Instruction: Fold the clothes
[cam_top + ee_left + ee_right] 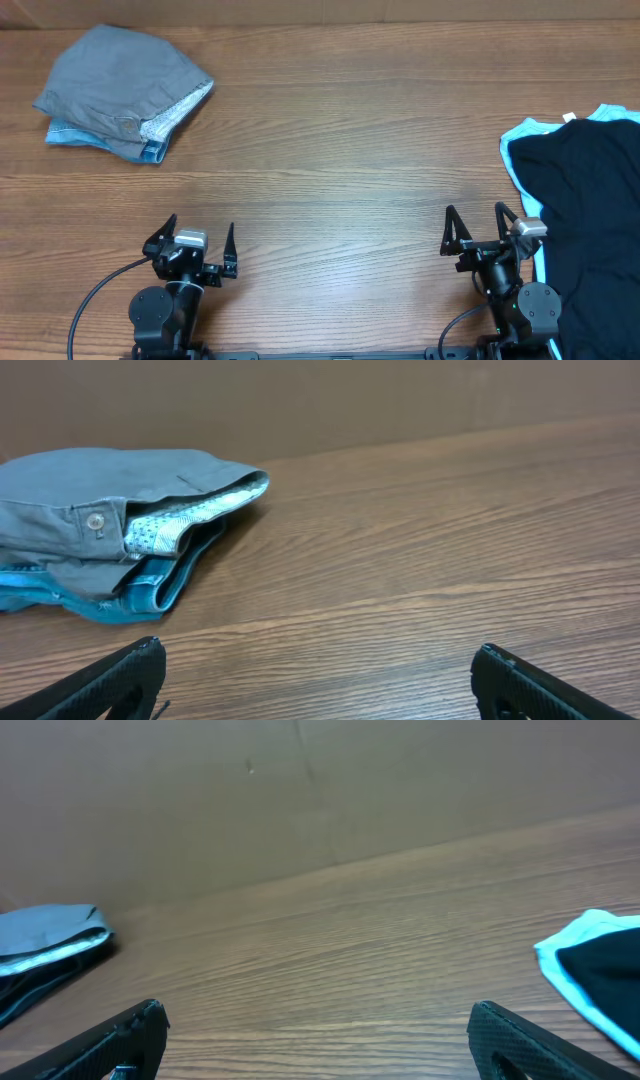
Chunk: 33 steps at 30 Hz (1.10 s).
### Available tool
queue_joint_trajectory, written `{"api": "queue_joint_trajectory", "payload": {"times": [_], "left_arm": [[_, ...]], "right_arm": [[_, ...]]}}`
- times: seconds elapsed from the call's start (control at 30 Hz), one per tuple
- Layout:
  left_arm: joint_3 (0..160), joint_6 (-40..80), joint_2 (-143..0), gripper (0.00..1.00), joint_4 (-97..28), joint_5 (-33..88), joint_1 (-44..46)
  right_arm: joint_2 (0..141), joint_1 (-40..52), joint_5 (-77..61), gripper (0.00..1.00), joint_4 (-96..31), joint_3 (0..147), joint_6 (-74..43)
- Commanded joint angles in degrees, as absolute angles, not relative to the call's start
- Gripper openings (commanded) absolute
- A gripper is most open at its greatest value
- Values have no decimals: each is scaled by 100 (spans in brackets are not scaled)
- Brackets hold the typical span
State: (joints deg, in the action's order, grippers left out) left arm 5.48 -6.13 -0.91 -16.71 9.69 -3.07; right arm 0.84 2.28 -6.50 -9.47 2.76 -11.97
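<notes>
Wooden table [350,130] fills the overhead view. Black T-shirt [590,210] lies at its right edge over a blue T-shirt [520,140], just beside the right gripper [475,212]; the right wrist view catches only their corner. Grey folded pile [120,85] sits far left; the left wrist view shows its button [95,520]. Left gripper [200,225] and the right one both gape wide, holding nothing.

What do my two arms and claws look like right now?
Both are black with round joint housings. The left claw and right claw each have two thin, pointed black fingers and a small silver block behind them. A black cable loops from each base.
</notes>
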Motion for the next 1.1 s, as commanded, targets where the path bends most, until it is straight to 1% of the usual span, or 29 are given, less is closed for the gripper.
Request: {"api": "queue_joint_trajectory", "payload": {"times": [0.0, 0.13, 0.33, 0.47, 0.6, 0.77, 0.9, 1.07], "left_arm": [[513, -554, -27, 100, -1638, 1376, -263], [521, -556, -27, 100, -1612, 1796, -263], [738, -554, -27, 100, -1382, 2008, -263], [1186, -519, -36, 100, -1431, 2099, -263], [1933, -261, -368, 100, -1708, 2014, -266], [3238, -16, -1649, 100, -2729, 2016, -263], [4578, -25, -3214, 100, -3850, 2016, -263], [6375, -25, -5140, 100, -5295, 2102, -259]], "right_arm": [[16, 217, -928, 100, -902, 263, -1219], [16, 217, -1278, 100, -823, 263, -1216], [16, 217, -1688, 100, -646, 381, -1216], [16, 217, -1822, 100, -668, 637, -1219], [117, 217, -1920, 100, -1223, 1269, -1221], [991, 217, -1916, 100, -2692, 2425, -1216], [2342, 217, -1918, 100, -3861, 3468, -1214], [4202, 217, -1916, 100, -4777, 4816, -1212]]}}
